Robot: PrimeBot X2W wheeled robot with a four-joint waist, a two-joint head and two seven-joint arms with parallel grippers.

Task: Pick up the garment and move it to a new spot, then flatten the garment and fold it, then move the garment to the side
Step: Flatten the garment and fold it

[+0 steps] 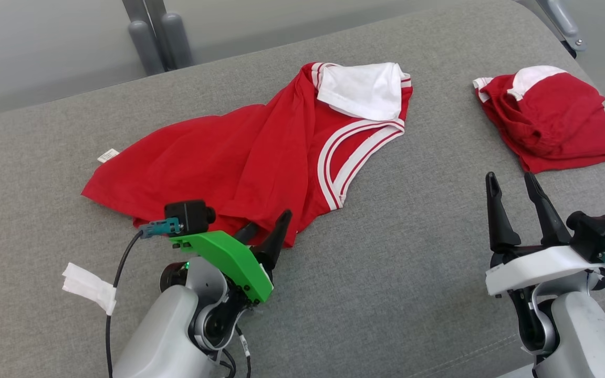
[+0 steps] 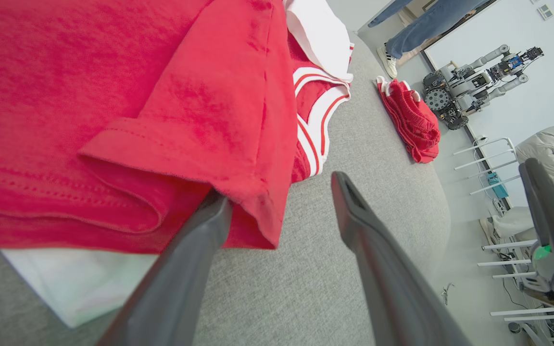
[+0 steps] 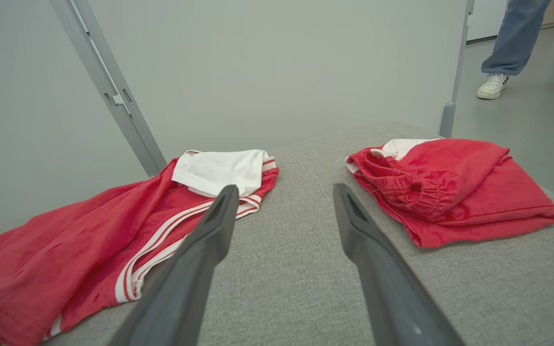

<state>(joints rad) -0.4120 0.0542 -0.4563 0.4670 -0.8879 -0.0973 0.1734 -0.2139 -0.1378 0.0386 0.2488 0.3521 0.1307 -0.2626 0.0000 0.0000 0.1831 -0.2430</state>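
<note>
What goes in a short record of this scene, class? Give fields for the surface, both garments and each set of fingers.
surface: grey cushion
main garment: red shirt, spread out but rumpled
second garment: folded red garment, at the right, apart from the shirt
left fingers: open, one tucked under the shirt's near hem
right fingers: open, empty, clear of both garments
</note>
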